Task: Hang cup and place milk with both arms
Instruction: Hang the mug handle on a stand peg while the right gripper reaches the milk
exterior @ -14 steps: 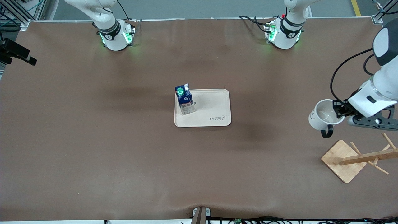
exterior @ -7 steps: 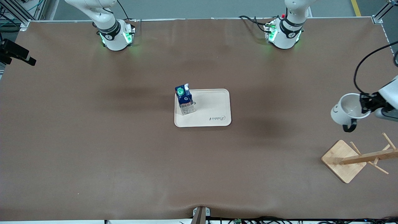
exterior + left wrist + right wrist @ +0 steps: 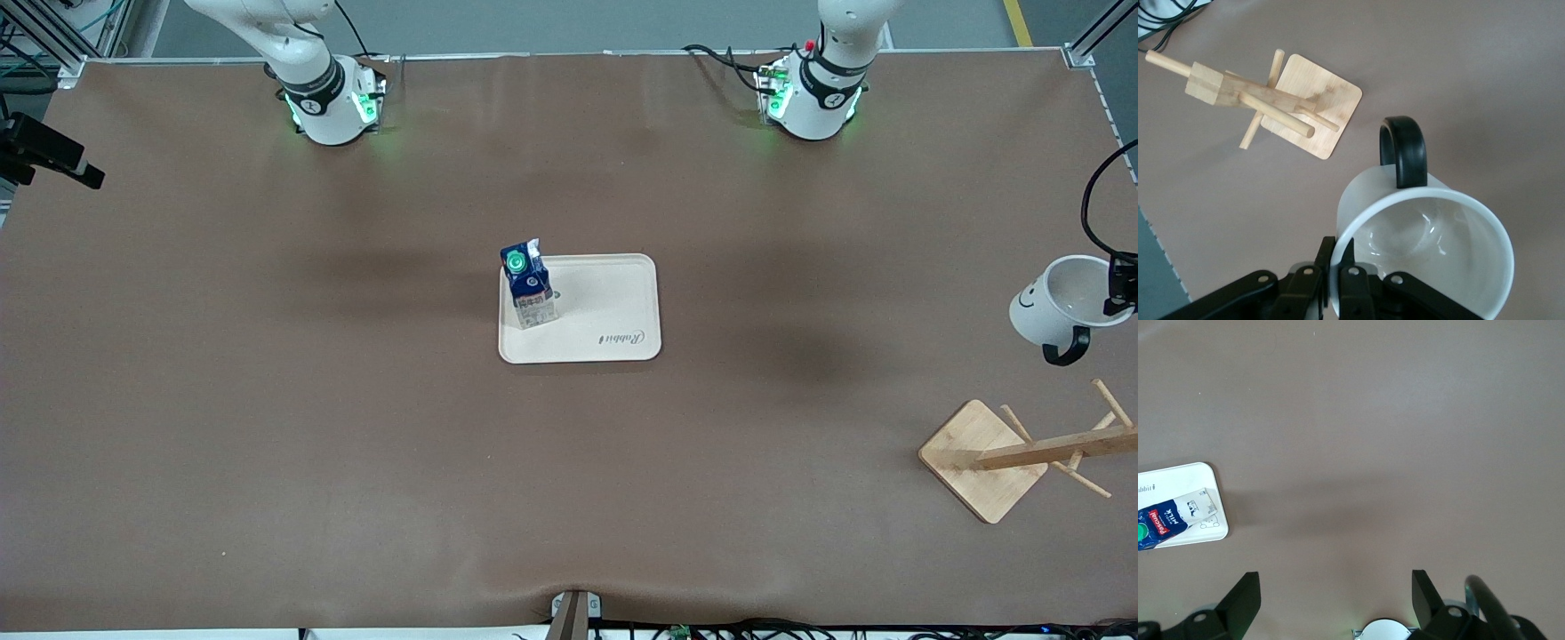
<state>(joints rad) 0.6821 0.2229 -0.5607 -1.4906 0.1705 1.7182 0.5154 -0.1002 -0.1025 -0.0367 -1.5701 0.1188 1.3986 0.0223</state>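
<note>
**Item: cup aloft, one arm at work, milk shelved on tray**

You have the cup (image 3: 1058,302) in the air over the left arm's end of the tabletop (image 3: 356,444), at 3 o'clock from the tray (image 3: 613,342) in the front view. The left pincer (image 3: 1341,267) is clenched on its rim, with the black handle (image 3: 1403,150) pointing away from the fingers. The wooden rack (image 3: 987,458) stands at about 6 o'clock from the cup, nearer the front camera. The milk (image 3: 529,286) stands upright at the tray's 10 o'clock corner. The right pincer (image 3: 1335,603) waits released over bare tabletop. Hazards, as estimates: a rim pinch is thin, so the cup may swivel or slip. A misaligned handle could miss the peg (image 3: 1278,117) and shove or tip the light rack.
</note>
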